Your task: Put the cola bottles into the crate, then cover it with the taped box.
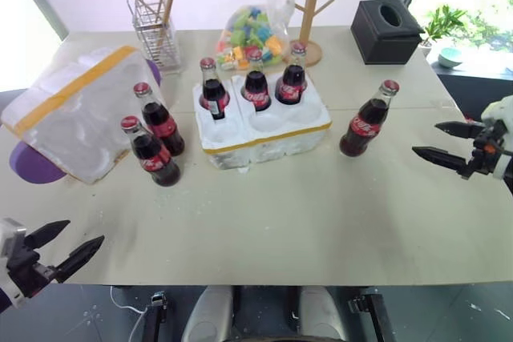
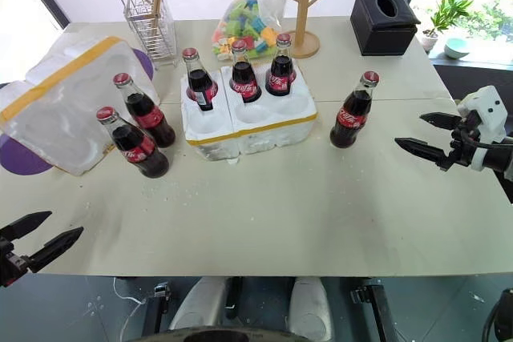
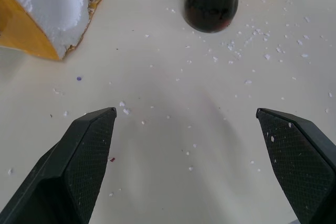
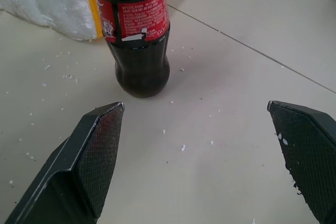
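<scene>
White styrofoam marks the crate (image 1: 264,130) at the table's (image 1: 321,222) centre in our head views, with three cola bottles (image 1: 256,79) standing in its far wells, two more (image 1: 152,142) upright on the table between it and the taped box (image 1: 72,110) lying tilted at our left, and a sixth (image 1: 367,120) upright just right of the crate, while our left gripper (image 1: 68,247) and right gripper (image 1: 439,142) hang spread and empty near the table's edges. In our left wrist view the fingers (image 3: 84,156) stand wide apart over crumb-strewn table, a bottle's base (image 3: 212,9) and the box's torn corner (image 3: 47,19) ahead. In our right wrist view the spread fingers (image 4: 94,156) face the lone bottle (image 4: 137,35) beside the crate's corner (image 4: 52,3), touching nothing.
</scene>
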You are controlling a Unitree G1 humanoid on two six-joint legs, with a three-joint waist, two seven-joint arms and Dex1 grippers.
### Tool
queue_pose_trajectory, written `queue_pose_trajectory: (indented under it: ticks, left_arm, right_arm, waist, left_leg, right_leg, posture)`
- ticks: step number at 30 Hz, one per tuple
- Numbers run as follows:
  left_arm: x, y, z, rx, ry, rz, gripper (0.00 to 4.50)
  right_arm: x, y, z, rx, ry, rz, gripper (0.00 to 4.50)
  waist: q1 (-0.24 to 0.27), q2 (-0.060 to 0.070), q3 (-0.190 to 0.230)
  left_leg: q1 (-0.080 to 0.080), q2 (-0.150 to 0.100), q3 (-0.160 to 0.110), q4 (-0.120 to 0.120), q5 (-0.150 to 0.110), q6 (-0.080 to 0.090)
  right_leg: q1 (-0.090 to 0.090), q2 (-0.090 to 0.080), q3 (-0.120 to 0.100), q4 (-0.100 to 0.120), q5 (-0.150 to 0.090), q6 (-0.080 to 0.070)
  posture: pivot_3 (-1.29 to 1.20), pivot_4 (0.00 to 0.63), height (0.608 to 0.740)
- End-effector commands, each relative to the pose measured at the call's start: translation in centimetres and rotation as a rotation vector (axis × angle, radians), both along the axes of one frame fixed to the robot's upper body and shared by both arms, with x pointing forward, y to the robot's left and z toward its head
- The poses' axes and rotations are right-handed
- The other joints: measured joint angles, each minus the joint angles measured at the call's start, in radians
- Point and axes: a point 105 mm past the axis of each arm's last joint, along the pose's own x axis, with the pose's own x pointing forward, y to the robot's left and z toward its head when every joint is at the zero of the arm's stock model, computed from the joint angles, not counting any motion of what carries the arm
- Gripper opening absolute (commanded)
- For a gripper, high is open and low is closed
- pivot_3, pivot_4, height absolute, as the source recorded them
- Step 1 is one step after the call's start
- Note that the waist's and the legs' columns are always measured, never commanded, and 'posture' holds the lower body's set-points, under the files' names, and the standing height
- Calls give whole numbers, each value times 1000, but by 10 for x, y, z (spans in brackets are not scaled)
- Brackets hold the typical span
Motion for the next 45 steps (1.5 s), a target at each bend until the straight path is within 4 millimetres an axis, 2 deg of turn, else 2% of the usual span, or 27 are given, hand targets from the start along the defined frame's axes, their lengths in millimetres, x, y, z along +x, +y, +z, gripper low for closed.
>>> queue_pose_trajectory:
  ticks: [1, 5, 14, 19, 22, 24, 29, 33, 37, 45]
  left_arm:
    - [3, 0, 8, 12, -42, 6, 4462]
    - [13, 10, 13, -3, -72, 68, 4462]
    - [23, 17, 22, -32, -88, 66, 4462]
    - [41, 2, 35, -19, -136, -21, 4462]
    - [62, -14, 42, -44, -170, -102, 4462]
    - [76, -20, 39, -28, -169, -140, 4462]
    - [107, -42, 41, -35, -176, -282, 4462]
    - [120, -52, 39, -40, -182, -348, 4462]
    - [132, -62, 31, -43, -167, -397, 4462]
    - [148, -70, 27, -78, -192, -415, 4462]
  right_arm:
    - [4, 0, 12, -7, -65, -9, 4500]
    - [5, 3, 13, -3, -76, -9, 4500]
    - [1, 1, 14, 43, -63, -29, 4500]
    - [-5, 5, 25, 23, -66, 7, 4500]
    - [-16, 21, 48, 59, -73, 93, 4500]
    - [-28, 33, 53, 64, -36, 167, 4500]
    - [-89, 98, 68, 86, 93, 469, 4500]
    - [-115, 131, 75, 140, 99, 585, 4500]
    - [-125, 154, 76, 153, 92, 646, 4500]
    - [-124, 170, 81, 174, 67, 669, 4500]
  waist:
    - [0, 0, 0]
    - [2, 0, 0]
    - [1, 0, 0]
    - [1, 0, 0]
    - [6, 2, 1]
    - [4, 2, 1]
    - [3, 1, 1]
    - [-2, -1, 2]
    - [3, -3, 2]
    - [4, -6, 3]
  left_leg:
    - [0, 0, 0, 0, 0, 0]
    - [0, 0, 0, 1, 0, 0]
    - [1, 0, 1, 1, 0, 0]
    - [1, 0, 1, 1, 0, 0]
    - [1, 0, 1, 2, 0, 0]
    - [1, -1, 1, 3, 0, 0]
    - [1, 0, 1, 1, 0, 0]
    - [2, 0, 2, 2, 0, 1]
    - [2, 0, 3, 4, 0, 0]
    - [0, 0, 3, 3, 0, 0]
  right_leg:
    - [0, 0, 0, 0, 0, 0]
    - [0, 0, 0, 0, 1, 1]
    - [0, 0, 2, 0, 2, 2]
    - [0, 1, 3, 1, 2, 2]
    - [0, 1, 4, 1, 3, 3]
    - [0, 1, 4, 2, 3, 4]
    - [0, 2, 4, 3, 5, 8]
    - [0, 2, 5, 4, 5, 8]
    - [1, 1, 6, 3, 6, 6]
    - [1, 1, 6, -3, 10, 11]
  posture:
    - [0, 150, 740]
    - [0, 150, 740]
    - [0, 150, 740]
    - [0, 150, 740]
    - [0, 150, 740]
    - [0, 150, 740]
    - [0, 150, 740]
    - [0, 150, 740]
    - [0, 150, 740]
    - [0, 150, 740]
